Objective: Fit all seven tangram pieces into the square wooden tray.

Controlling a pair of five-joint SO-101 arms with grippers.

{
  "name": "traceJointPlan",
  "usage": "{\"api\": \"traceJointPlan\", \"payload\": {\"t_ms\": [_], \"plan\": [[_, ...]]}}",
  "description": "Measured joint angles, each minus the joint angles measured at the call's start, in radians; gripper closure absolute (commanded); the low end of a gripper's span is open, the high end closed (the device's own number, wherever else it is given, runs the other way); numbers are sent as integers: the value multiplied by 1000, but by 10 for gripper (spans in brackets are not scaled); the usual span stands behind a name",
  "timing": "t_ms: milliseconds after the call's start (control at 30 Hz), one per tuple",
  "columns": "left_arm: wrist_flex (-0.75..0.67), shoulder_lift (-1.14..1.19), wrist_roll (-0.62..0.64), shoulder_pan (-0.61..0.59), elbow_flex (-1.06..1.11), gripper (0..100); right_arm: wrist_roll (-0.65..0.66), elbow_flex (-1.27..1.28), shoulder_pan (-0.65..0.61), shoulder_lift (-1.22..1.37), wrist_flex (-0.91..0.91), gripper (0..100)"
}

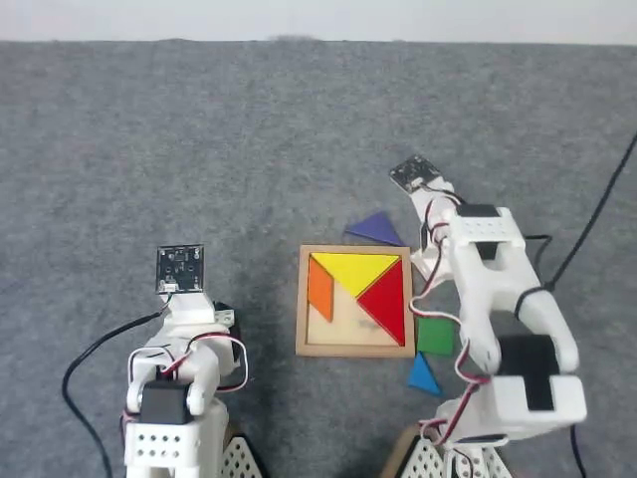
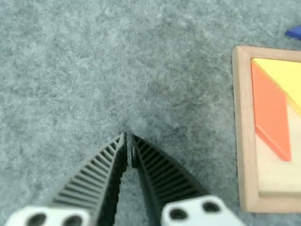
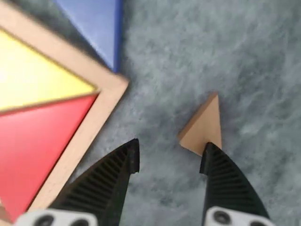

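Note:
The square wooden tray holds a yellow triangle, a red triangle and an orange parallelogram. My right gripper is open just off the tray's far right corner. A small tan triangle lies on the carpet against one of its fingertips. A dark blue triangle rests behind the tray. On the tray's right lie a green square and a small blue triangle. My left gripper is shut over bare carpet left of the tray.
Grey carpet covers the whole table, with wide free room behind and to the left of the tray. Black cables trail from both arm bases. The right arm stretches along the tray's right side above the loose pieces.

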Motion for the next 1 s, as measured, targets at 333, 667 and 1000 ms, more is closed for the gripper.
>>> {"api": "traceJointPlan", "payload": {"t_ms": [333, 667, 1000], "plan": [[0, 0, 0, 0, 0, 987, 3, -183, 20, 141, 112, 832], [0, 0, 0, 0, 0, 987, -71, 54, -152, -48, 112, 832], [0, 0, 0, 0, 0, 987, -158, 140, -153, -219, 120, 832]]}}
